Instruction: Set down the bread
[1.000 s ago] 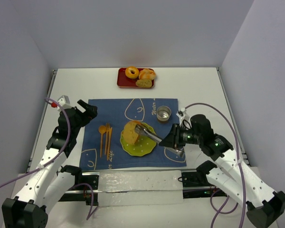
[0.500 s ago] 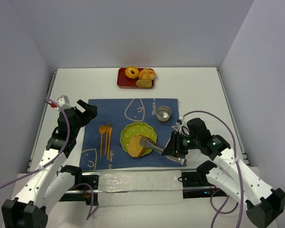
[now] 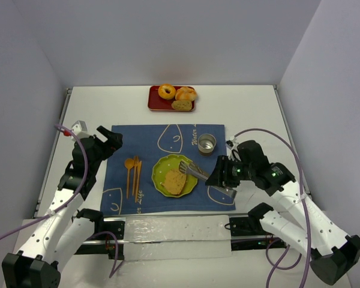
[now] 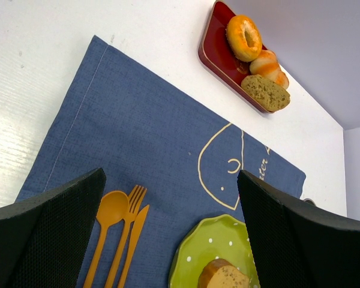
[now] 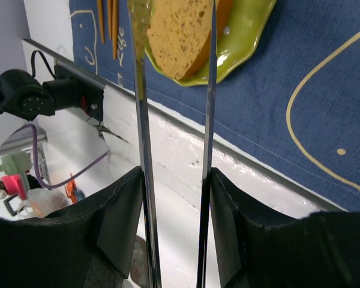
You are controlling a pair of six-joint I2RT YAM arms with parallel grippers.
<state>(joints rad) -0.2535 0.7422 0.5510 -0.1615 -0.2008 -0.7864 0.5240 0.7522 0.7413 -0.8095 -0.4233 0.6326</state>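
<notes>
The larger bread slice (image 3: 175,181) lies flat on the green plate (image 3: 167,162); it also shows in the right wrist view (image 5: 183,33) and the left wrist view (image 4: 229,278). The smaller bread slice (image 3: 181,105) lies on the red tray (image 3: 153,99). My right gripper (image 3: 219,178) is part open, holding metal tongs (image 3: 194,170). The tong arms (image 5: 141,120) are spread, their tips over the slice's edge. My left gripper (image 3: 111,139) is open and empty above the blue mat's left edge.
A golden bagel (image 3: 166,91) and a glossy bun (image 3: 186,93) share the red tray at the back. A metal cup (image 3: 206,143) stands on the blue mat (image 3: 144,141) behind the plate. Orange spoon, fork and knife (image 3: 132,174) lie left of the plate.
The tongs brought the larger slice down onto the green plate, opened and let it go. The slice now lies flat. The left arm has not moved.
</notes>
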